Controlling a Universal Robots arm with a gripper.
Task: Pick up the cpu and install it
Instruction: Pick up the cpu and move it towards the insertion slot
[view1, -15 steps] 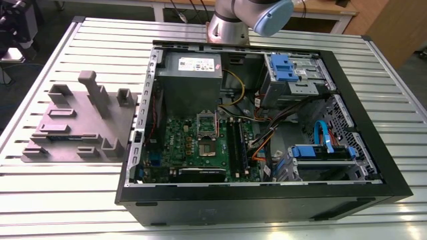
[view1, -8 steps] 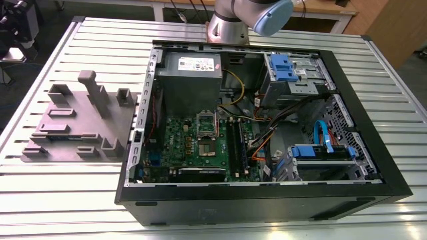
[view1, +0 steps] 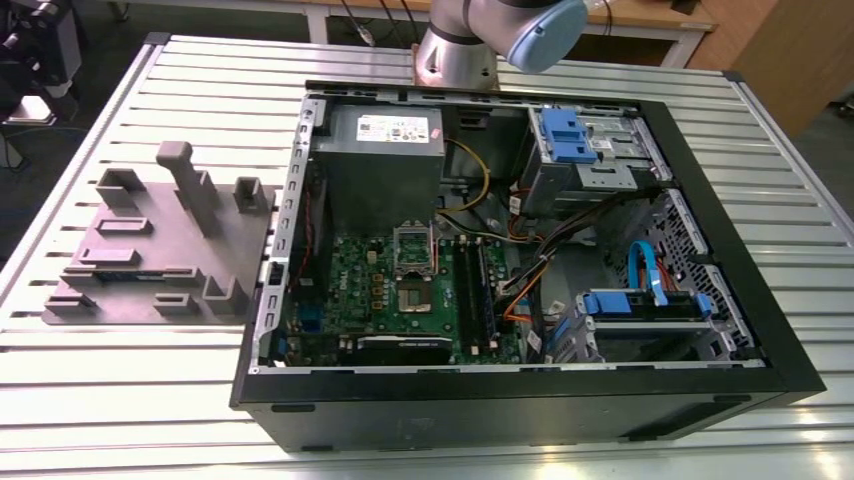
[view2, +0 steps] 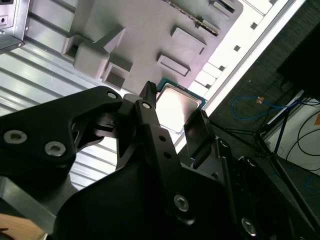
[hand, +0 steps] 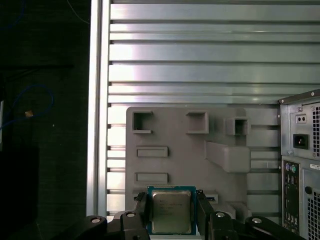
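Across the exterior view, the slatted metal table (view1: 134, 400) takes up most of what I see. On it lies the black computer case (view1: 534, 410) with its side open to the camera. The arm (view1: 494, 35) rises behind the case's far wall.

Inside the case there is a grey power supply box (view1: 380, 160) at the far end and blue drive brackets (view1: 567, 130) toward the exterior view's right. The green motherboard (view1: 360, 290) is on the floor nearer the exterior view's left. A square metal-framed socket (view1: 416, 270) sits near the board's middle.

Just beside the case, on the exterior view's left, a grey fixture plate (view1: 147, 270) rests on the table. It has raised blocks and shallow pockets.

The first wrist view looks down on that same plate, with the rear panel of the case beside it and the table slats beyond. The gripper (hand: 171, 196) sits low in the picture. Its two black fingers (hand: 141, 210) are closed against opposite edges of the cpu (hand: 171, 215), so I read it as clamped on the chip. The cpu's shiny metal top faces the camera, with a thin green border around it.

The second wrist view also shows the chip pinched between the two finger tips, with the plate's pockets behind it. The cpu hangs over the fixture plate, well apart from the socket. A large gap lies under it.
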